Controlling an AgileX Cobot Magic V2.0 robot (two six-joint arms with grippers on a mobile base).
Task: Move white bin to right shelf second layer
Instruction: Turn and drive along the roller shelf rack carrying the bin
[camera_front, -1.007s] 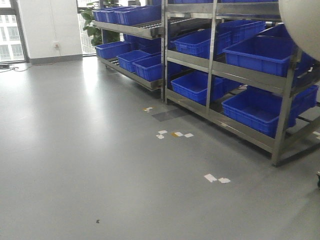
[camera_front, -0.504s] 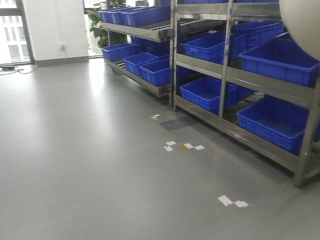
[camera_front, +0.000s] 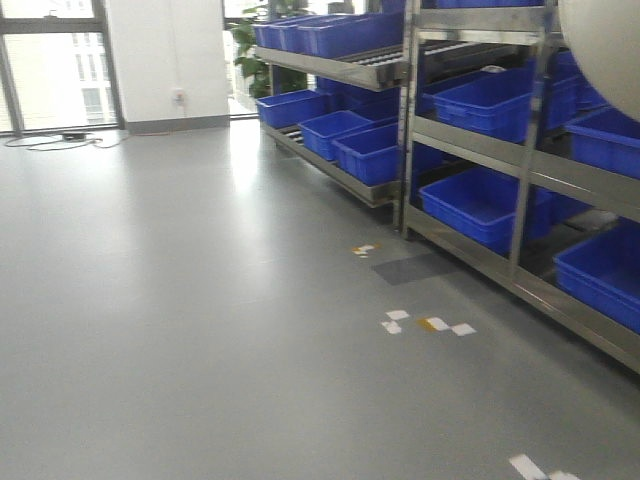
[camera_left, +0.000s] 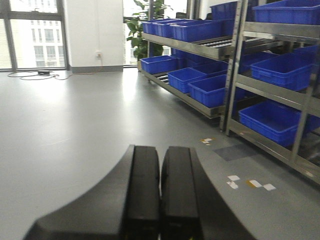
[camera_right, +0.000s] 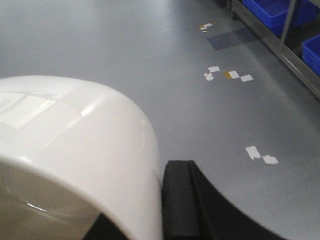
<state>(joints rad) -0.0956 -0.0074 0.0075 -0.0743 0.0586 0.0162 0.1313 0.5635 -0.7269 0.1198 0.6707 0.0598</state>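
White bin (camera_right: 75, 150): off the floor, up at the right hand; curved glossy wall filling the lower left of the right wrist view and the top right corner of the front view.
Right hand (camera_right: 163, 172): pinching the bin's wall; 1 black finger (camera_right: 180, 205) showing against the outside, the other hidden.
Left hand (camera_left: 160, 150): 2 black fingers pressed together, holding nothing, above the floor.
Shelves (camera_front: 527, 140): steel, along the right, loaded with blue crates (camera_front: 480, 205).
Floor (camera_front: 200, 300): grey, with small tape marks (camera_front: 432, 324) near the shelves.
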